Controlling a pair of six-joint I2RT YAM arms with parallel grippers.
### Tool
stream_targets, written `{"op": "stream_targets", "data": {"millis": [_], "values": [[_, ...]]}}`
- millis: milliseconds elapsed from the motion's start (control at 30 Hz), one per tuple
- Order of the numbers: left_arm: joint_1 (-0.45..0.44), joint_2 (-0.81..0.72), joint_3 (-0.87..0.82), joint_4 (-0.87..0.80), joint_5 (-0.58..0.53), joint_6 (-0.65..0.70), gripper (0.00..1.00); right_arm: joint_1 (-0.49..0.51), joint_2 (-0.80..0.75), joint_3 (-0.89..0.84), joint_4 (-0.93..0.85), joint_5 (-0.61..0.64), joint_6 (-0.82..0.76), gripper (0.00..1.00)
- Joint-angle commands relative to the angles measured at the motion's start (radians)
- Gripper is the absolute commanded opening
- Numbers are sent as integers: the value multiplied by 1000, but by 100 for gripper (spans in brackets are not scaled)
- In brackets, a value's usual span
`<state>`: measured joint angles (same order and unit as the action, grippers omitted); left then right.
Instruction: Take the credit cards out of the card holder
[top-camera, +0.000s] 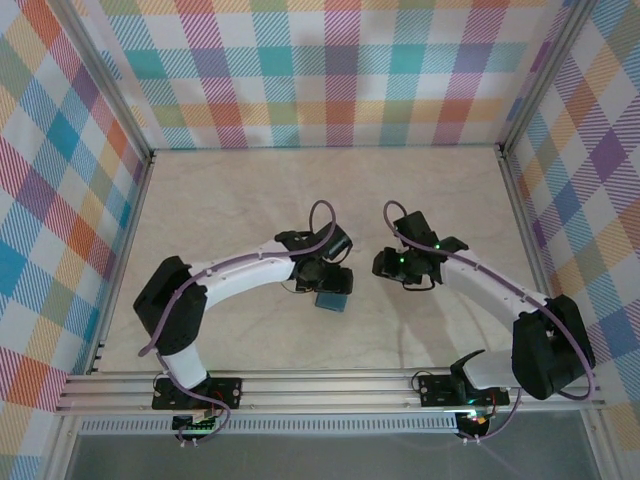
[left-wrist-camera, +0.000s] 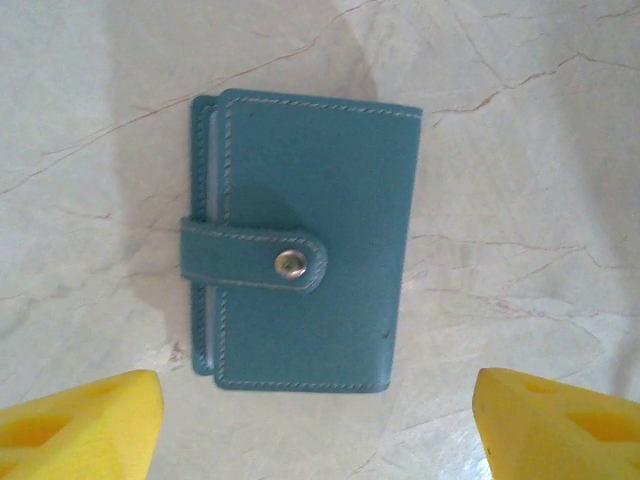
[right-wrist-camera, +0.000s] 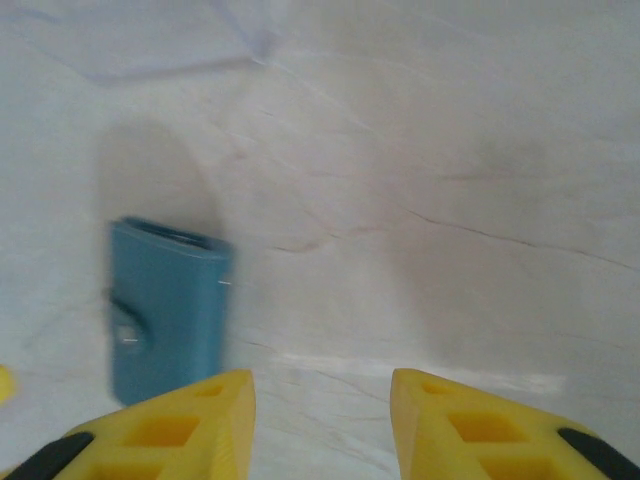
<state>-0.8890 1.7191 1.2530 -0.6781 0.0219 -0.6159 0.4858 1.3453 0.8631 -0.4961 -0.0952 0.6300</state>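
While its strap was snapped down, the small teal-blue stitched leather card holder (left-wrist-camera: 310, 245) lay flat and closed on the pale marble-patterned table (left-wrist-camera: 520, 150). The strap (left-wrist-camera: 250, 257) wrapped round from the opening edge and ended in a round metal snap (left-wrist-camera: 290, 263) on the upper cover. Along that same edge a paler layer showed between the two covers; what it was could not be told.

In the left wrist view the yellow fingers (left-wrist-camera: 85, 425) of the left gripper (left-wrist-camera: 320, 430) stood wide apart, one to each side of the holder's near end, touching nothing and holding nothing. From the top camera the holder (top-camera: 331, 301) sat just below the left gripper (top-camera: 330, 283), near the middle of the table.

The right gripper (right-wrist-camera: 322, 420) was near, to the holder's right, its yellow fingers (right-wrist-camera: 195, 425) parted by a moderate gap with only bare table between them. In that view the holder (right-wrist-camera: 165, 305) appeared blurred, off to the left of the fingers and apart from them. Bright plaid walls (top-camera: 300, 70) enclosed the table.
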Motion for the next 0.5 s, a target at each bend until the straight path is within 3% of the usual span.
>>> {"op": "stream_targets", "data": {"millis": [0, 233, 467], "values": [[1, -59, -88, 6, -29, -20, 79, 8, 60, 17, 78, -180, 59, 41], [5, -73, -164, 28, -9, -16, 73, 70, 164, -27, 187, -304, 99, 42], [45, -101, -219, 131, 67, 8, 71, 119, 230, -51, 200, -275, 121, 42]]}}
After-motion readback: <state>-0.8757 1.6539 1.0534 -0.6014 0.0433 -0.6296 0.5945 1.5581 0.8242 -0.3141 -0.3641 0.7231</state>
